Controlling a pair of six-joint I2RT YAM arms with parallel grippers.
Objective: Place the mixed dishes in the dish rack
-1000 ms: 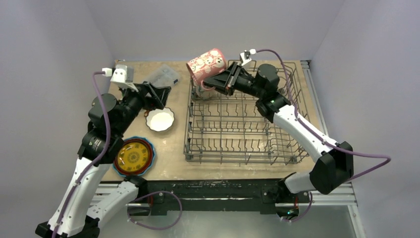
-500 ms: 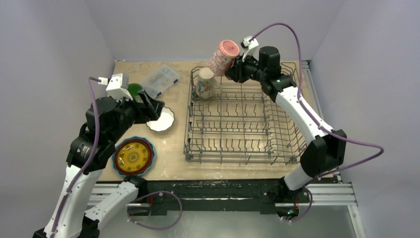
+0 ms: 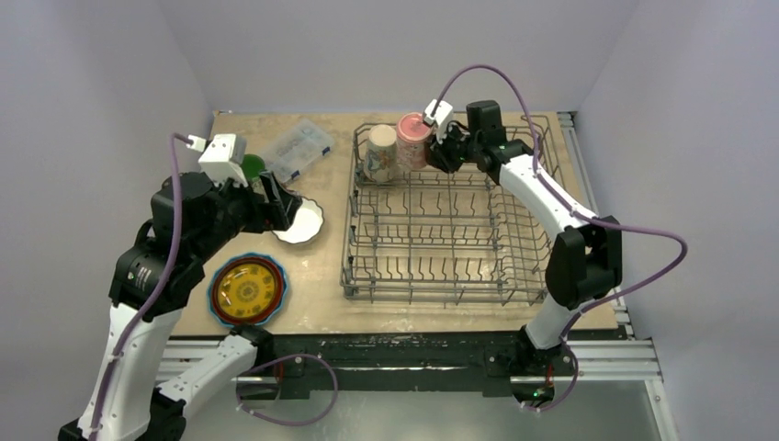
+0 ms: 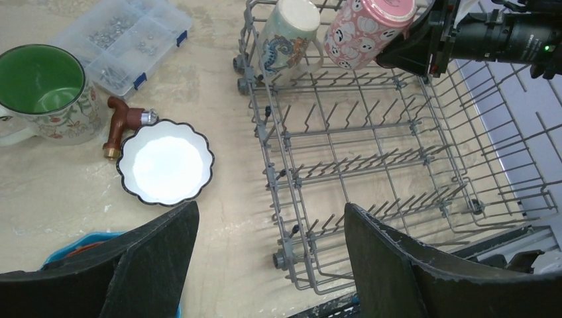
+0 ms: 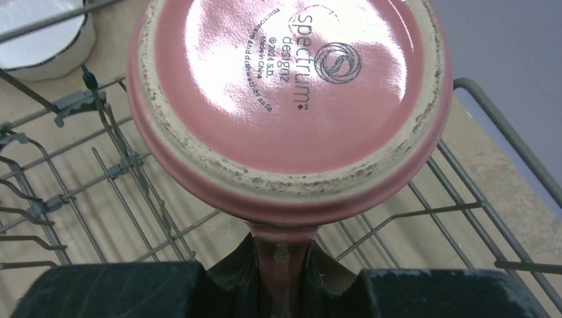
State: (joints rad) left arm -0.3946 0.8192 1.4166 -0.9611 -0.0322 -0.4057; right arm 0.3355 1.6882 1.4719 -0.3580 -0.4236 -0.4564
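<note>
- Two mugs are occupying the far row of the dish rack (image 3: 441, 299); a cream mug (image 3: 380, 153) is standing inverted at the rack's 11 o'clock corner, and the pink mug (image 3: 415, 138) is hanging base-up just at its 3 o'clock side, leaning slightly; whether the rim is seating on the wires cannot be told.
- The right gripper (image 5: 281, 271) is pinching the pink mug's handle, fingers pressed together on it from the 6 o'clock side of the wrist view.
- The left gripper (image 4: 270, 212) is hovering spread wide and carrying nothing, above the table at the rack's 9 o'clock side; the scalloped bowl (image 4: 166, 162) is lying below it, with a green-lined mug (image 4: 43, 93) at the bowl's 10 o'clock.
- Handling judgement: the pink mug is appearing to be glazed ceramic; rigid, fairly heavy, brittle against the steel tines, and slick on its glossy walls; the handle is offering the surest hold, and the unglazed foot ring the only rough surface.
- Markings: the base is reading "spectrum designz" beside a swirl logo, with "©2024 S.D."; a finer curved line is too small to read; white ghost-like faces are decorating the wall.
</note>
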